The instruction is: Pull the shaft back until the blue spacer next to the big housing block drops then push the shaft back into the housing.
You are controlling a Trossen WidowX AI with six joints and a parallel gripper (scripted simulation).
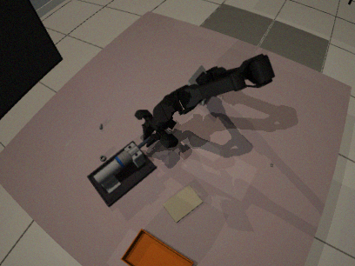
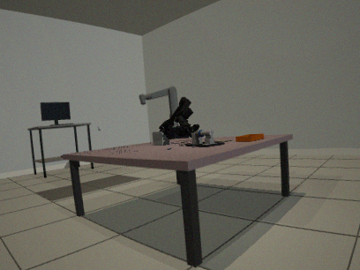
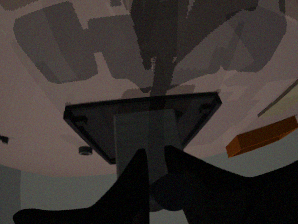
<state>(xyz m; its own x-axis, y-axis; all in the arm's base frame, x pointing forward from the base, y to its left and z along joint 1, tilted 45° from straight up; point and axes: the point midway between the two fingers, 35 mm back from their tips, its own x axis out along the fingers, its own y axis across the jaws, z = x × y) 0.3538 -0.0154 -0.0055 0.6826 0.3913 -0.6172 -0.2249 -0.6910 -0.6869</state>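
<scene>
The pincer (image 1: pixel 150 138) (image 2: pixel 196 128) (image 3: pixel 154 153) is closed on the shaft (image 1: pixel 143 143). The shaft is tilted across the top view and points at the grey blocks (image 1: pixel 137 159) on a dark base (image 1: pixel 110 203) (image 3: pixel 142 100). I can't tell how deep it goes in.

A fat grey tube (image 1: pixel 107 172) lies along the base, with a blue band (image 1: pixel 120 162) (image 2: pixel 201 132) around it near the blocks. I can't tell if that band is the blue spacer.

On the pink worktop (image 1: pixel 65 130) (image 2: pixel 176 159) (image 3: pixel 40 95), a small ring (image 1: pixel 103 158) (image 3: pixel 85 150) lies just beside the base. It is too dark to tell its color. A tiny peg (image 1: pixel 101 126) is a bit farther off, and a tiny bit (image 1: pixel 271 165) is well apart on the other side.

A yellow pad (image 1: pixel 183 203) (image 3: pixel 285 104) lies flat between the base and an orange tray (image 1: pixel 161 252) (image 2: pixel 250 138) (image 3: pixel 260 137). A screen (image 2: pixel 55 111) stands on a desk (image 2: pixel 59 126) behind.
</scene>
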